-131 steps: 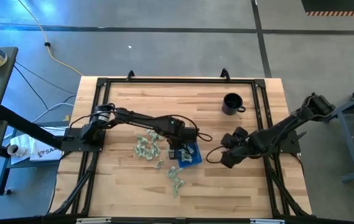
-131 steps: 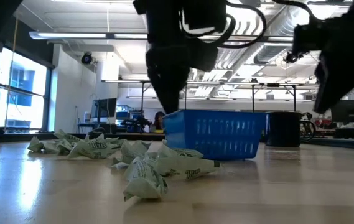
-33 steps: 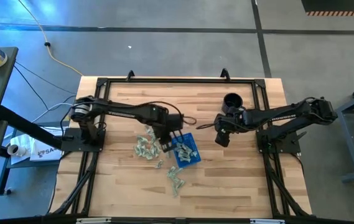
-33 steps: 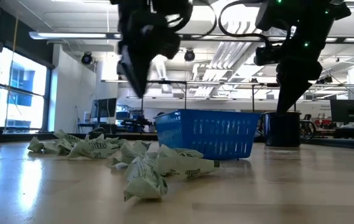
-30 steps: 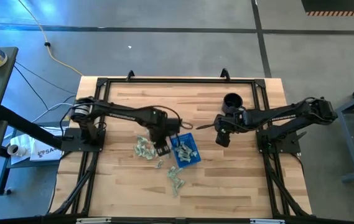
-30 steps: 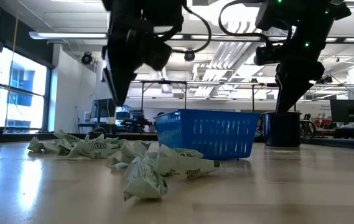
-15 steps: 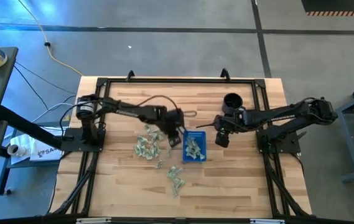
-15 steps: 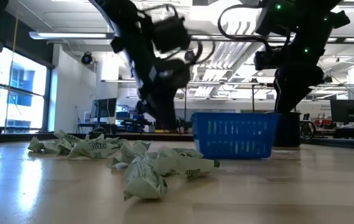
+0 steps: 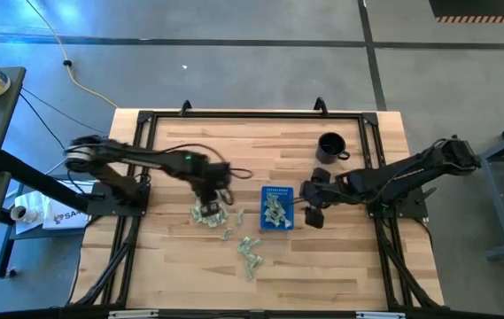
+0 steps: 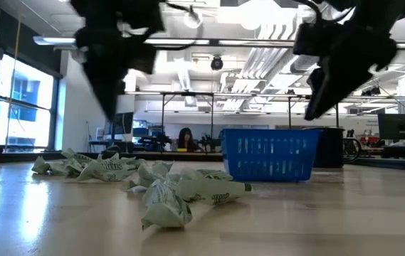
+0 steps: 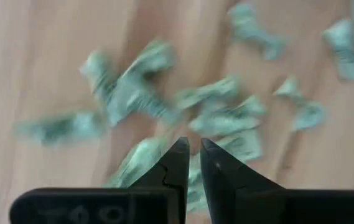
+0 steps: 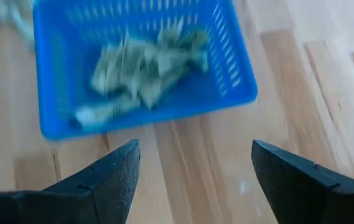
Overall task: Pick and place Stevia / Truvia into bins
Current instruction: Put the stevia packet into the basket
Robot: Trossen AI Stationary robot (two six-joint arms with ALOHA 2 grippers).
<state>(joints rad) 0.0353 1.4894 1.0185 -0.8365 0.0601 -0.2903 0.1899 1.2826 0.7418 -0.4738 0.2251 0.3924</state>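
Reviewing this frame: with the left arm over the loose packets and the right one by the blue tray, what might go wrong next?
1. The left gripper hangs over overlapping packets with its jaws nearly together; it may grab several, or none.
2. The right gripper, jaws wide, sits close beside the blue tray; it might nudge the tray, which already holds packets.
3. Stray packets near the front edge could get pushed further away.

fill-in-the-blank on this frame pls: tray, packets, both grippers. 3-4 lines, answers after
1. The blue tray already holds several ____.
2. The right gripper faces the tray with its fingers ____.
3. The left gripper hangs over the loose packets on the ____.
4. The black mug stands ____ the tray.

Answers: packets; open; table; outside
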